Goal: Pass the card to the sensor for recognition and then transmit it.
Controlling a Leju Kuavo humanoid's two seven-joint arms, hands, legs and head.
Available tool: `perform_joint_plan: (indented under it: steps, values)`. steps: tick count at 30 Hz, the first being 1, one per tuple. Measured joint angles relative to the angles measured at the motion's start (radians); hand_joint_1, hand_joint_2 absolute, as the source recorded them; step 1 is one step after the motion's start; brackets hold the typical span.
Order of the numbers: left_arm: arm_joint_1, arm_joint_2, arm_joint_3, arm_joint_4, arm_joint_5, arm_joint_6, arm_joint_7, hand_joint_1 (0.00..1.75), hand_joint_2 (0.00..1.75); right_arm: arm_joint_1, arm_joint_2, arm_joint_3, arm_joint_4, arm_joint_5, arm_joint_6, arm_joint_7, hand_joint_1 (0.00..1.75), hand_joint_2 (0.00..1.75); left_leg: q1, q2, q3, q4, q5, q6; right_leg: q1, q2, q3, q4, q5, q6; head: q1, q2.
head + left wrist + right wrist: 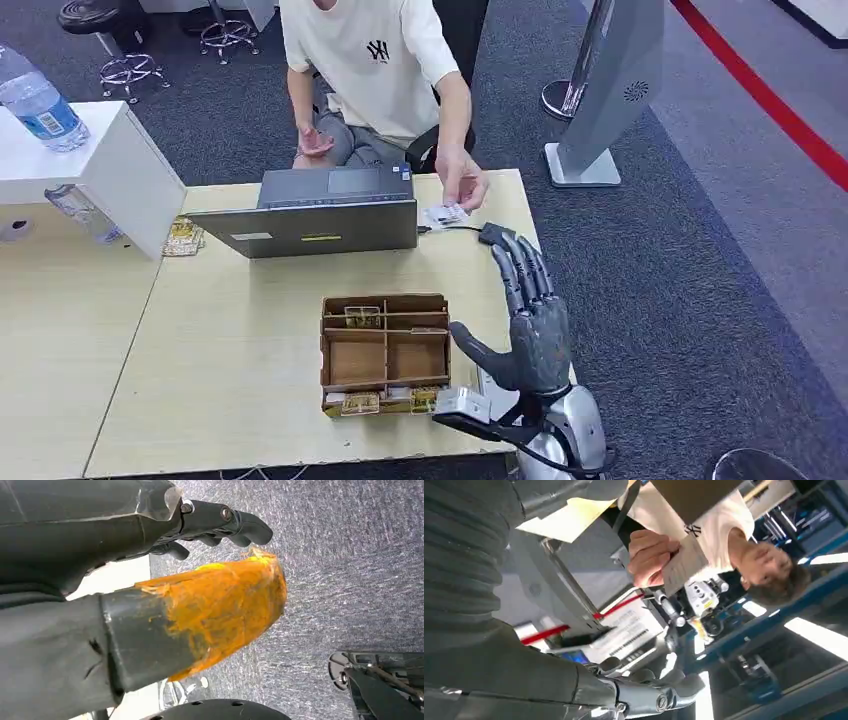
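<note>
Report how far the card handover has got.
Looks nearly done: the card is in the person's hand near the laptop. The right hand is open and empty above the table. Left: withdrawing that arm; whether scanning happened can't be told.

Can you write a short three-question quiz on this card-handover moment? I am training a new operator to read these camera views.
1. True or false: the right robot hand holds the white card.
2. Who holds the card? A) the person's hand B) the brown compartmented wooden box C) the left robot hand
3. What grey device sits on the pale wooden table beyond the box?

Key: 1 false; 2 A; 3 the grey laptop.
</note>
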Motion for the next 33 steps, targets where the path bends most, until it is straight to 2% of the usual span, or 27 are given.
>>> perform_joint_plan:
  steps: [6,13,14,15,16,17,33]
  values:
    - [0.000,0.005,0.000,0.000,-0.025,-0.013,0.000,0.00,0.00,-0.005,0.000,-0.006,0.016,0.126,0.000,0.012,0.00,1.75,0.000,0.000,0.000,0.000,0.000,0.000,0.000,-0.001,0.000,0.000,0.000,0.000,0.000,0.000]
    - [0.000,0.007,0.000,0.000,-0.034,-0.014,0.000,0.00,0.00,-0.023,0.001,-0.013,0.026,0.172,-0.001,0.031,0.00,1.75,0.000,-0.001,0.000,0.000,0.000,0.000,0.000,-0.001,0.000,0.000,0.000,0.000,0.000,0.000]
    - [0.000,0.007,0.000,0.000,-0.035,-0.015,0.000,0.00,0.00,-0.024,0.001,-0.015,0.028,0.176,-0.001,0.033,0.24,1.75,0.000,-0.001,0.000,0.000,0.000,0.000,0.000,-0.001,0.000,0.000,0.000,0.000,0.000,0.000]
    - [0.000,0.007,0.000,0.000,-0.035,-0.016,0.000,0.00,0.00,-0.024,0.001,-0.015,0.029,0.180,-0.001,0.033,0.63,1.75,0.000,-0.001,0.000,0.000,0.000,0.000,0.000,-0.001,0.000,0.000,0.000,0.000,0.000,0.000]
    - [0.000,0.007,0.000,0.000,-0.036,-0.016,0.000,0.00,0.00,-0.024,0.001,-0.017,0.030,0.183,-0.001,0.034,1.57,1.75,0.000,-0.001,0.000,0.000,0.000,0.000,0.000,-0.001,0.000,0.000,0.000,0.000,0.000,0.000]
    - [0.000,0.007,0.000,0.000,-0.038,-0.016,0.000,0.00,0.00,-0.024,0.001,-0.019,0.030,0.185,-0.001,0.034,1.75,1.75,0.000,-0.001,0.000,0.000,0.000,0.000,0.000,-0.001,0.000,0.000,0.000,0.000,0.000,0.000]
    - [0.000,0.008,0.002,0.000,-0.049,-0.016,0.002,0.00,0.00,-0.024,0.002,-0.029,0.030,0.186,-0.001,0.044,1.75,1.75,0.000,-0.001,0.000,0.000,0.000,0.000,0.000,-0.001,0.001,0.000,0.000,0.000,0.000,0.000]
